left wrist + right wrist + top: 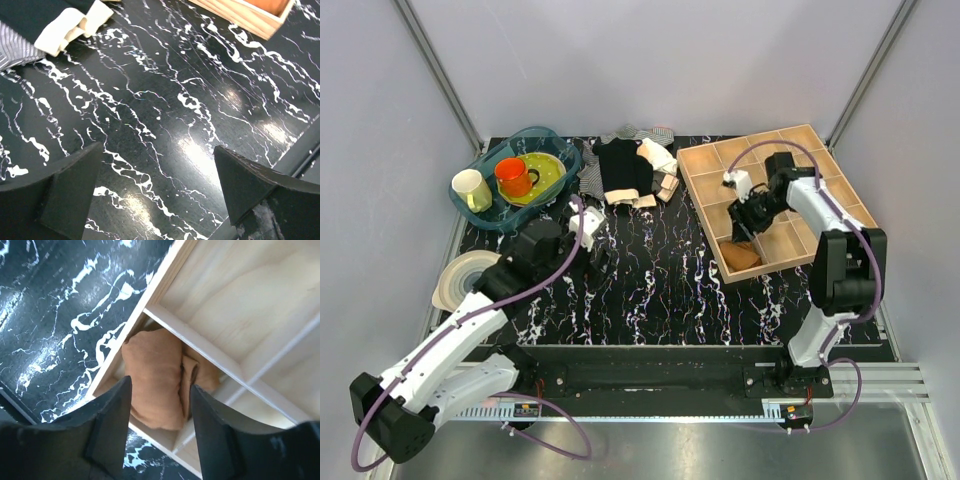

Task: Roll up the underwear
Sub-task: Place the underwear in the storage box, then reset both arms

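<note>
The rust-brown underwear point(155, 375) lies as a rolled bundle in the near-left compartment of the wooden tray point(705, 190); it also shows in the top view point(742, 257). My right gripper point(160, 395) hangs just above the bundle with its jaws open, one on each side, holding nothing; in the top view it is over the tray point(748, 222). My left gripper point(157, 175) is open and empty above bare black marbled tabletop, left of centre in the top view point(592, 232).
A black garment with a beige band point(623, 170) and a striped cloth point(590, 180) lie at the back. A blue basin point(492, 215) holds a green plate, an orange mug and a cream mug. A cream plate sits at the left edge.
</note>
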`<state>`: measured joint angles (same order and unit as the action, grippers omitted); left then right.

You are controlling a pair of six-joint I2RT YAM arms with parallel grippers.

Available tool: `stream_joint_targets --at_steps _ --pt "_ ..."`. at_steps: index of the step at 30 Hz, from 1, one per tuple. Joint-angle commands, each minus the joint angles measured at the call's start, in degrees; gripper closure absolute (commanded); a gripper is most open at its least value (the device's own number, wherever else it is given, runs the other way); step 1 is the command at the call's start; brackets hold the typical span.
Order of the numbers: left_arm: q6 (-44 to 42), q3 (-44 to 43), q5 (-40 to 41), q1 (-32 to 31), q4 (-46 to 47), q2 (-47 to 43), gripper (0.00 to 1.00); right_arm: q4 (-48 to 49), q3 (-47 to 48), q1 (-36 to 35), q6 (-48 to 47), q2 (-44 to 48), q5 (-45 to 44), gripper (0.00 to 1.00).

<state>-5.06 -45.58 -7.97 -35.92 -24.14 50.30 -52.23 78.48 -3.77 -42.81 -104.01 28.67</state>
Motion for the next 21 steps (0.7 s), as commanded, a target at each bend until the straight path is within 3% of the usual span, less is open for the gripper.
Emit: stream_joint_targets --at_steps 1,3,5,8,11,12,17,21 --pt "5.6 -1.2 -4.3 5.4 3.4 -1.6 0.01 -3.1 5.8 -0.2 1.2 12.0 0.2 0.32" --pt "9.1 -1.5 -8.6 10.4 4.5 -1.7 0.01 0.4 5.1 -0.2 4.1 18.7 -1.0 0.23" --pt "10.5 -1.5 -10.7 13.9 5.2 -1.8 0.01 8.1 2.7 -0.1 8.9 23.7 -3.0 0.01" --pt "12.9 -1.5 -10.5 20.4 5.6 -2.1 0.01 19.3 -1.2 -0.1 23.0 33.9 -11.5 0.0" --pt "12.3 -1.9 -5.7 21.5 4.3 -3.6 0.01 24.3 -2.7 -0.1 36.8 37.7 -15.7 0.0" --pt "11.6 -1.4 -3.8 21.6 3.9 -4.3 0.01 25.1 -3.2 -0.1 44.8 39.9 -21.2 0.0" --pt "9.5 0.3 1.7 21.6 3.1 -8.1 0.01 26.0 -4.3 0.0 48.2 45.0 -29.9 0.0" --pt "8.7 1.2 4.0 21.6 2.5 -8.8 0.01 26.9 -5.4 1.0 47.9 46.8 -30.4 0.0"
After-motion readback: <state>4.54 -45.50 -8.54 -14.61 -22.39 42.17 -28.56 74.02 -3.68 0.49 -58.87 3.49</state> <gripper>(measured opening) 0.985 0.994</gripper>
